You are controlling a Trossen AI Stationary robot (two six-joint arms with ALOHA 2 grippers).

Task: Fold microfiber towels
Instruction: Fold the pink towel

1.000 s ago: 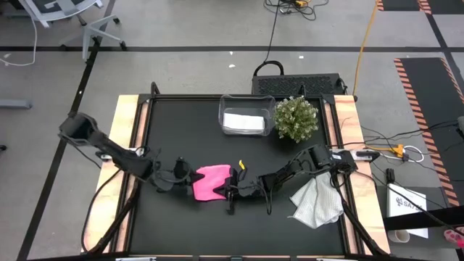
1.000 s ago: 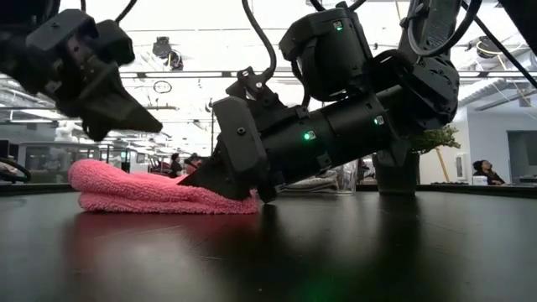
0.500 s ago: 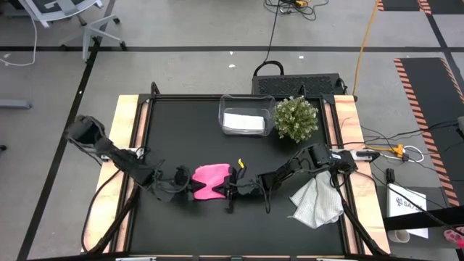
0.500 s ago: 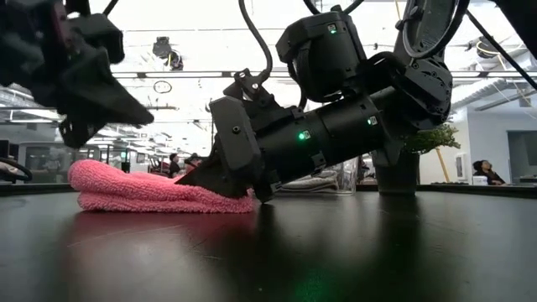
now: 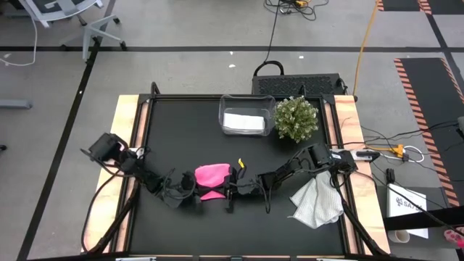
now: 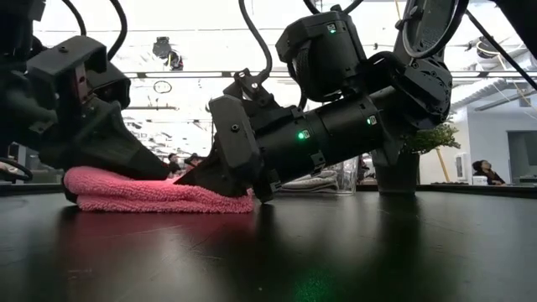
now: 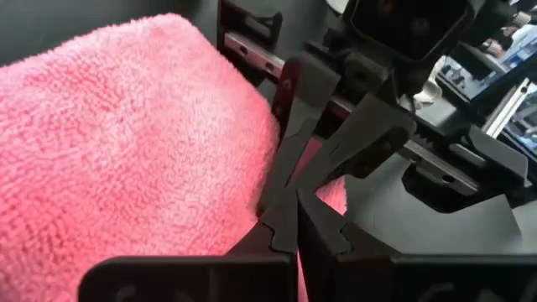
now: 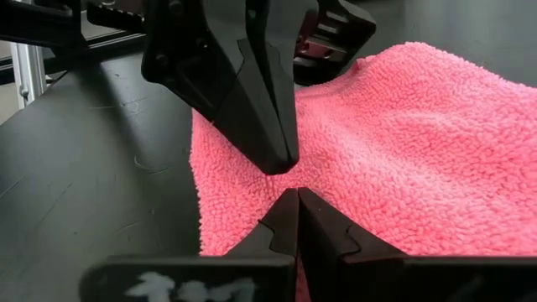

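A robotics lab: floor cables (image 5: 275, 29), office chair (image 5: 65, 18), ceiling lights (image 6: 168, 52).

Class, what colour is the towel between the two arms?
Bright pink towel; the right wrist view shows it best.

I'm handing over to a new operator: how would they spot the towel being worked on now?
Start at the black table and look along its near middle, where both arms meet. The pink towel lies folded there between the shut left gripper and right gripper. It is the only bright pink cloth; the other towels are white.
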